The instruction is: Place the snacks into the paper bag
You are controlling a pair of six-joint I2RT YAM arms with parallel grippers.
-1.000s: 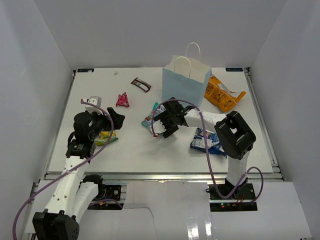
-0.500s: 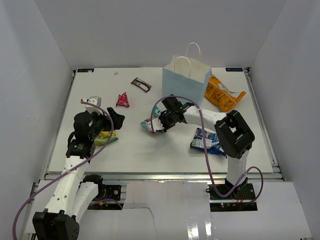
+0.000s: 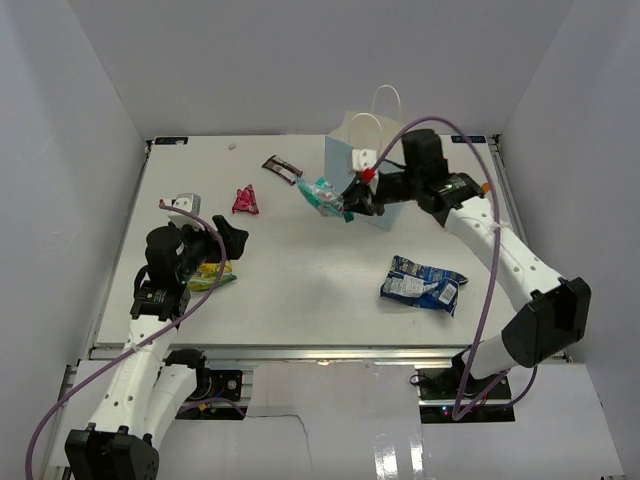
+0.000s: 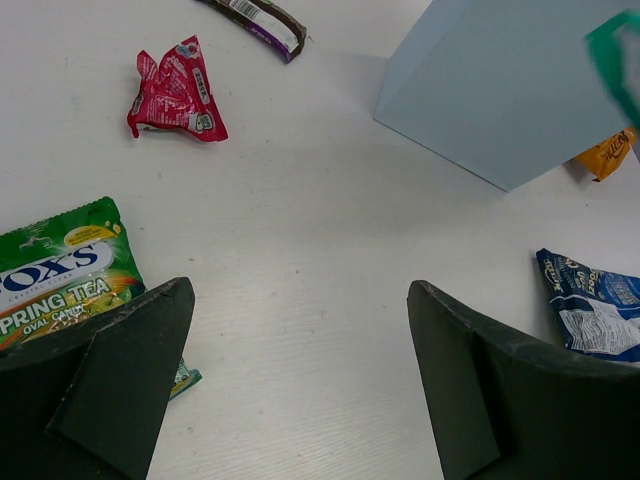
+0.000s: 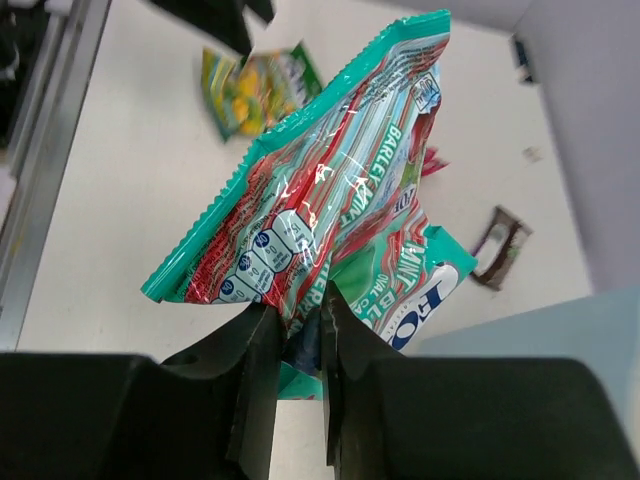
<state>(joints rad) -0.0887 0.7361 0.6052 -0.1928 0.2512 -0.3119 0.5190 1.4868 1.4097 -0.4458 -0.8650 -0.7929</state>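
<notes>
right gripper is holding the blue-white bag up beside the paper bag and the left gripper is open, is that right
Not quite. The right gripper is holding the green-white-red packet up beside the paper bag, as the right wrist view shows. The blue-white bag lies on the table, apart from both grippers. The left gripper is open.
</notes>
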